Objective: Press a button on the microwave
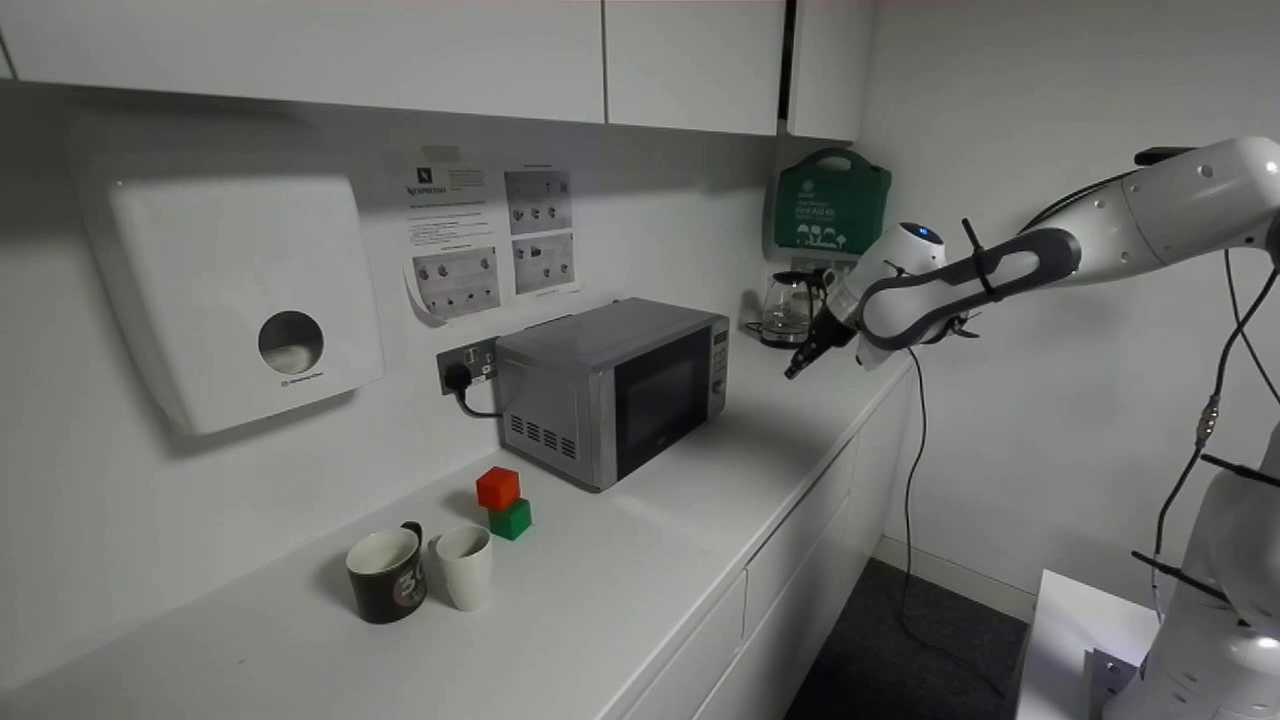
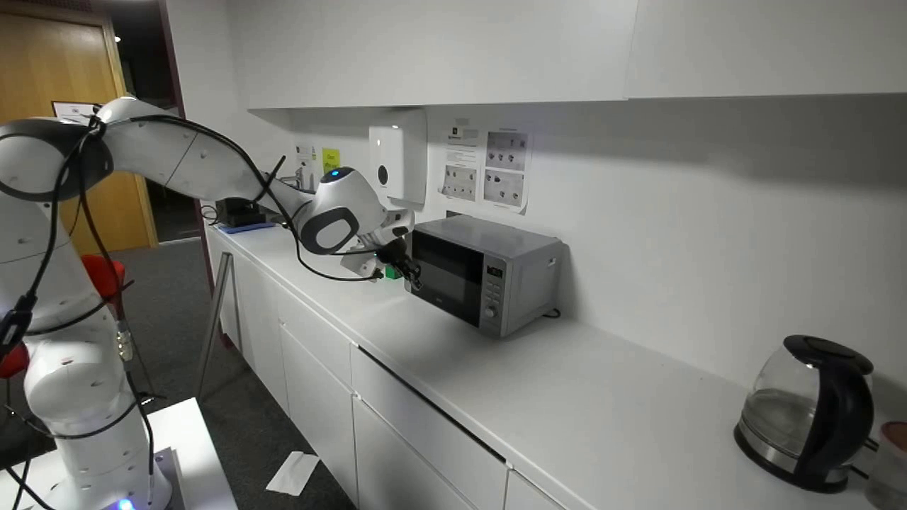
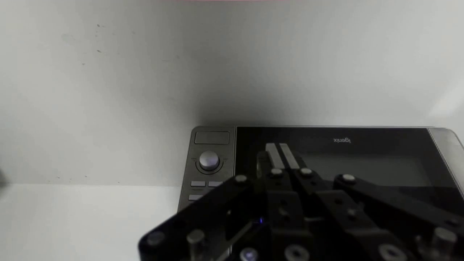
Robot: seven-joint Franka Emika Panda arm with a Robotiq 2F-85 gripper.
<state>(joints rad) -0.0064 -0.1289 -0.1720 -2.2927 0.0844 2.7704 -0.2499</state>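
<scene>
Claw: my claw (image 3: 282,145) has its fingertips together, the pale pads (image 3: 274,156) side by side with a thin dark line between them.
Microwave door: in the wrist view, which stands upside down, the tips cover part of the black igenix door (image 3: 384,145); in an exterior view, white counter (image 1: 640,560) shows between claw and microwave (image 1: 612,395), so I read them as apart.
Control strip: the control strip (image 2: 493,290) lies near my fingertips in the wrist view, its dial (image 3: 209,160) in plain sight, some buttons (image 3: 198,183) showing and the rest hidden behind the claw.
Kettle side: past the control strip, the white surface runs on to a glass kettle (image 2: 836,411), well apart from the microwave.
Vent side: a red block (image 1: 498,488), a green block (image 1: 510,519), a black mug (image 1: 385,580) and a white cup (image 1: 466,568) are here.
Front edge: the counter's front edge (image 1: 742,566) runs along ahead of the door, with a band of white surface between the two; my arm spans it.
Overhead: white wall cabinets (image 1: 690,70) hang above the microwave, with room between its top and their underside.
Arm pose: the Franka arm (image 1: 1185,215) has its elbow high, forearm sloping down, claw tilted downward in both exterior views.
Cable: a black cable (image 2: 212,134) follows the forearm and sags beneath the wrist.
Base: the arm's base (image 2: 106,453) stands on a white stand (image 2: 202,453), across the dark floor (image 2: 255,425) from the counter.
</scene>
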